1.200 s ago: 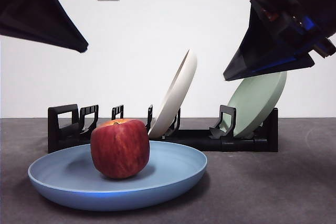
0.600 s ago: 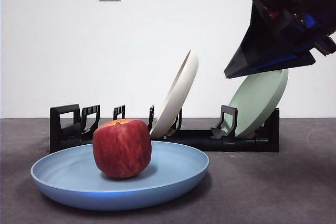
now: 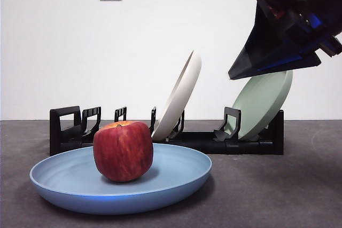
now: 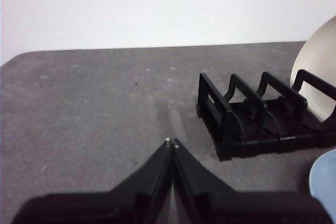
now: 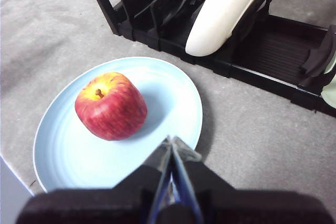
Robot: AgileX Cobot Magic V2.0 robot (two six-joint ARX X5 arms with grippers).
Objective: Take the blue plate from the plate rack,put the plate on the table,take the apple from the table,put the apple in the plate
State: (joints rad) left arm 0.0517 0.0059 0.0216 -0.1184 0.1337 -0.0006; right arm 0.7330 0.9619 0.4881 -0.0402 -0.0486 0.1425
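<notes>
Low front camera level across table [image 3: 278, 196]; both wrist cameras angled down, sharing plate rack [image 5: 262, 61].

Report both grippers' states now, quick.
Left gripper: shut, holding nothing, over bare table.
Right gripper: shut, holding nothing, raised to the right of the blue plate with the apple.

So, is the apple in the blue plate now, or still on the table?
In the plate. The apple rests upright on the blue plate, stem up, with no gripper touching it.

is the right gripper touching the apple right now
Apart. The right wrist view shows the right gripper, jaws shut, clear of the apple, with bare blue plate between them.
</notes>
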